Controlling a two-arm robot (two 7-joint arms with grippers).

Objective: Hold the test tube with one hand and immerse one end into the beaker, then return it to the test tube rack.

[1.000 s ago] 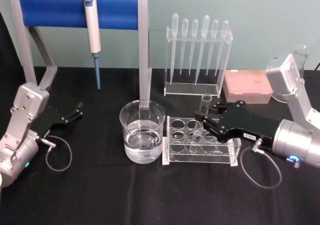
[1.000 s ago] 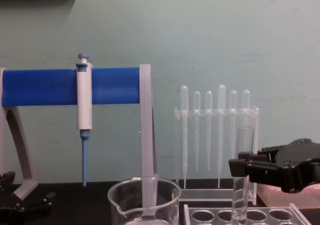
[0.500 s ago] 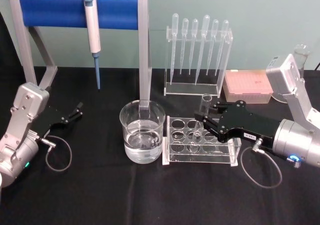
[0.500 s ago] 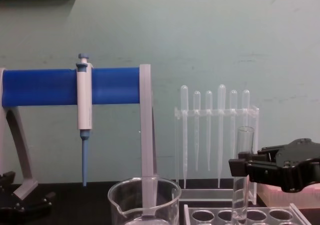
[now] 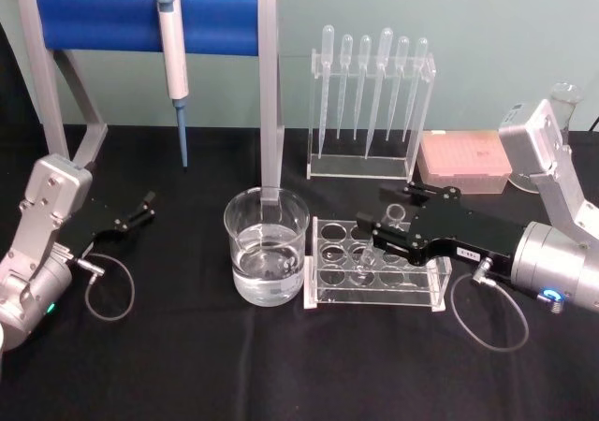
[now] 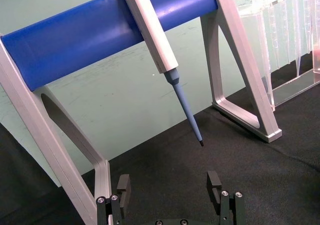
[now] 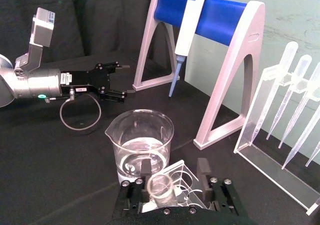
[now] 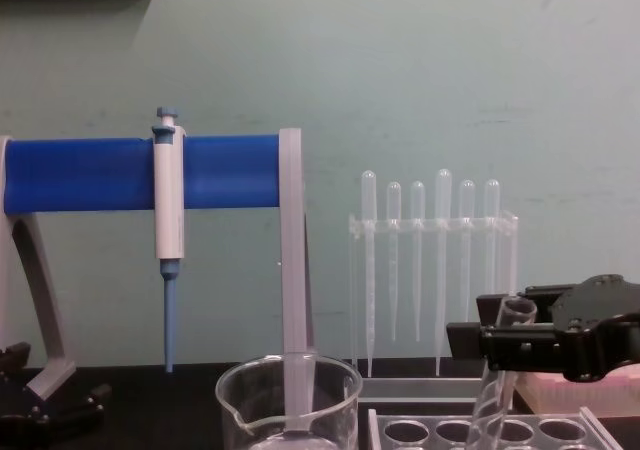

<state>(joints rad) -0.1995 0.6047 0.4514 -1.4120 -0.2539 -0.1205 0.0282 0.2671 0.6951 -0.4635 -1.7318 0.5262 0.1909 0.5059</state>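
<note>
The test tube (image 5: 395, 214) stands tilted in the clear tube rack (image 5: 374, 288), its lower end in a rack hole and its open rim (image 7: 160, 186) between the fingers of my right gripper (image 5: 374, 210). That gripper is open: in the right wrist view the rim leans at one finger with a gap to the other. In the chest view the tube (image 8: 513, 313) slants at the right gripper (image 8: 470, 322). The beaker (image 5: 267, 243), partly filled with clear liquid, stands just left of the rack. My left gripper (image 5: 140, 208) rests open at the far left.
A blue-barred stand (image 5: 150, 21) with a hanging pipette (image 5: 172, 47) rises behind the beaker. A clear rack of plastic pipettes (image 5: 370, 103) and a pink tip box (image 5: 463, 159) stand behind the tube rack. A cable loop (image 5: 108, 290) lies by the left arm.
The test tube was upright and higher at the right gripper; now it sits lower in the rack and leans. The fingers have spread slightly. The left arm has not moved.
</note>
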